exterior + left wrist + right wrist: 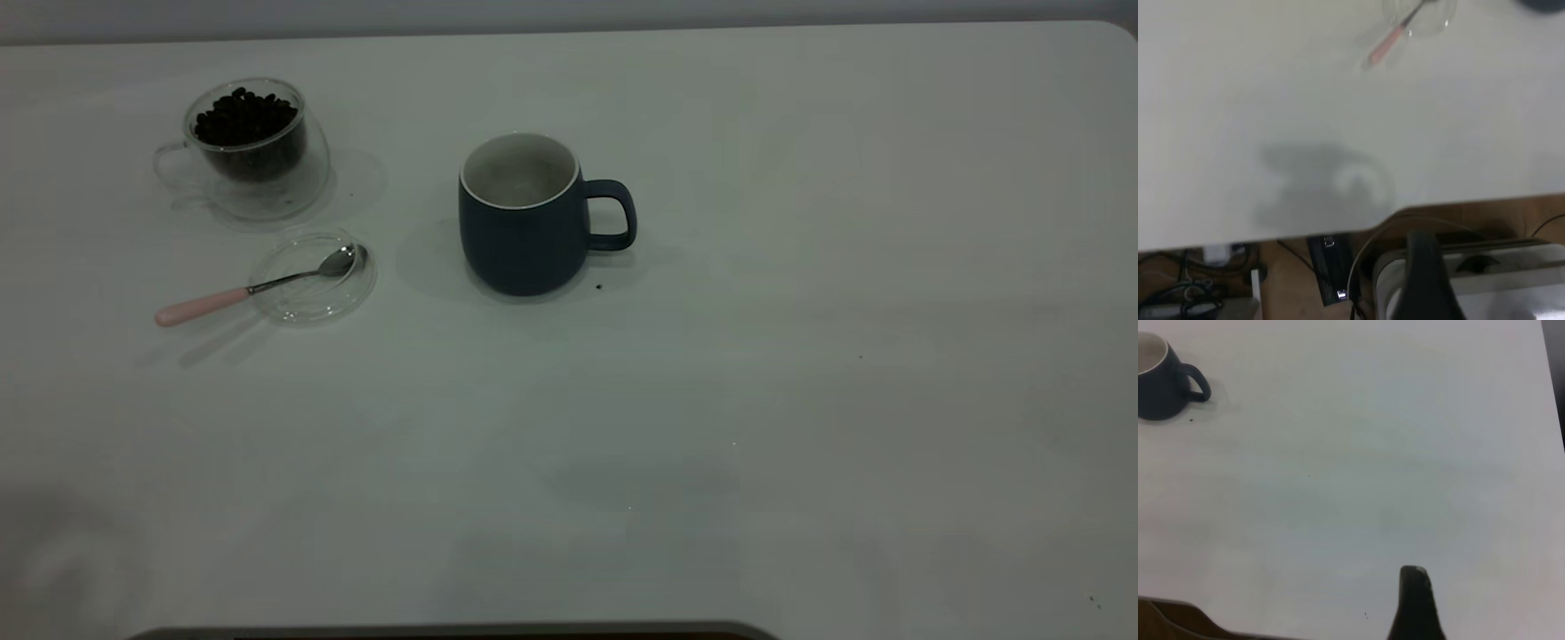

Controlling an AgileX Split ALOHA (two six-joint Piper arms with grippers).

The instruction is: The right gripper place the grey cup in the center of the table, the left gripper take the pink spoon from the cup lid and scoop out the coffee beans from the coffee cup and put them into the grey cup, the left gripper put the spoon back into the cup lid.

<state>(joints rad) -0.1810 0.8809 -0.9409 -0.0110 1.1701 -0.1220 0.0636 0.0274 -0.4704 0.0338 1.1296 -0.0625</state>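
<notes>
On your left, the coffee cup (253, 151) full of coffee beans (244, 116) sits behind the cup lid (302, 298). The pink spoon (253, 291) rests on the lid, handle poking off. The grey cup (520, 218) stands near the middle of the table (800, 400). Both grippers are pulled back; you cannot tell if their fingers are apart. Grab the thin handle badly and the spoon could slip or drag the lid.
</notes>
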